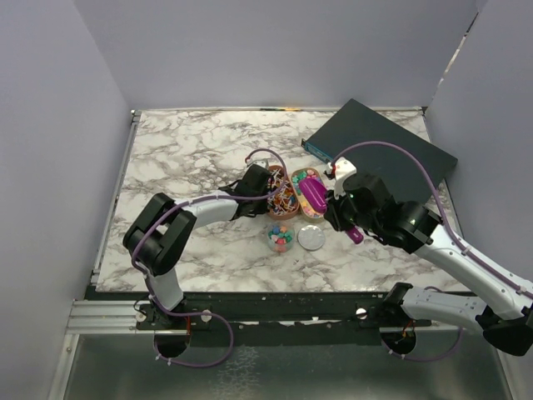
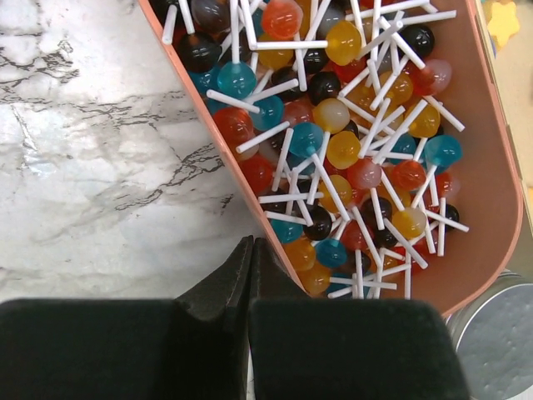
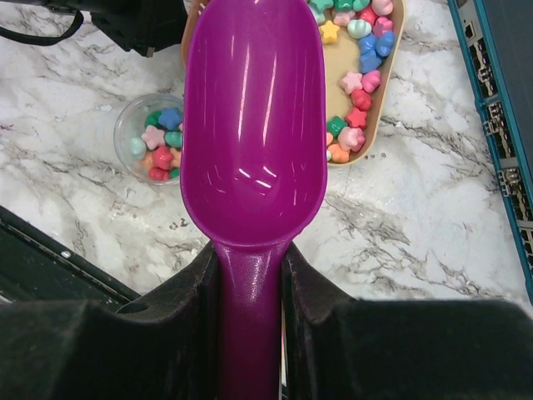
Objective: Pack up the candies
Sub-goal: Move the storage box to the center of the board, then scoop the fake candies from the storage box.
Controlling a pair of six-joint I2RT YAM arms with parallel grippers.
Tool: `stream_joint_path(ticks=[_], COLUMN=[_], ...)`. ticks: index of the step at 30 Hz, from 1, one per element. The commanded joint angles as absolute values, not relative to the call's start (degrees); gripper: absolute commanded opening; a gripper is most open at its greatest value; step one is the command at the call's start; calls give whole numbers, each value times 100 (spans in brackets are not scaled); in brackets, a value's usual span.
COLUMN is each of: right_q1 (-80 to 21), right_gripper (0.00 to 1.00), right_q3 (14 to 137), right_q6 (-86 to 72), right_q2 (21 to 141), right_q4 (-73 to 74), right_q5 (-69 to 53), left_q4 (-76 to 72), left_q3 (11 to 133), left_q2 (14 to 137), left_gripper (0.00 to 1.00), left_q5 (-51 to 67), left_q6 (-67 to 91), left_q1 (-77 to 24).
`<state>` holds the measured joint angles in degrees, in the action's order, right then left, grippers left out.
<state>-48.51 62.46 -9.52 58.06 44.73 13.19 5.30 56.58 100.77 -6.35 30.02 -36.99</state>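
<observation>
The candies are small pastel stars and lumps. Some lie in a tan oval tray (image 3: pixel 393 58), shown as candies (image 3: pixel 363 83), and some fill a small clear cup (image 3: pixel 158 142) on the marble. My right gripper (image 3: pixel 251 258) is shut on the handle of a purple scoop (image 3: pixel 254 125), whose empty bowl hangs over the tray. From above, the scoop (image 1: pixel 315 196) covers that tray and the cup (image 1: pixel 281 239) stands just in front. My left gripper (image 2: pixel 250 250) is shut and empty, its tips touching the rim of a pink tray (image 2: pixel 491 192).
The pink tray holds lollipops (image 2: pixel 333 150) with white sticks. A round silver lid (image 1: pixel 311 238) lies right of the cup. A dark flat box (image 1: pixel 379 150) with a teal edge sits at the back right. Grey walls stand on three sides.
</observation>
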Motion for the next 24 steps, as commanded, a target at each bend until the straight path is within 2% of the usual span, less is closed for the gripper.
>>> stream_joint_path(ticks=[1,18,21,24], right_q1=[-4834,-4833,-4833,-4834], right_gripper=[1,1,1,1], right_q3=[6352,6910,7170,7425], right_q6=[-991,-689,-657,-635], right_q2=[5821,6743,7081,7387], right_q4=[4617,5017,5282,5486], right_q5=[1422,1216,1099,1024], left_q4=[320,1039,1115,1176], left_q3=[5683,5395,5314,5226], left_q2=[9996,7939,7508,7084], left_gripper=[0,0,8,23], left_q5=[-522,-1475,-1597,-1619], left_q6=[3054,2299,2138,2039], left_q1=[-3753,-3744,-3743,-3735])
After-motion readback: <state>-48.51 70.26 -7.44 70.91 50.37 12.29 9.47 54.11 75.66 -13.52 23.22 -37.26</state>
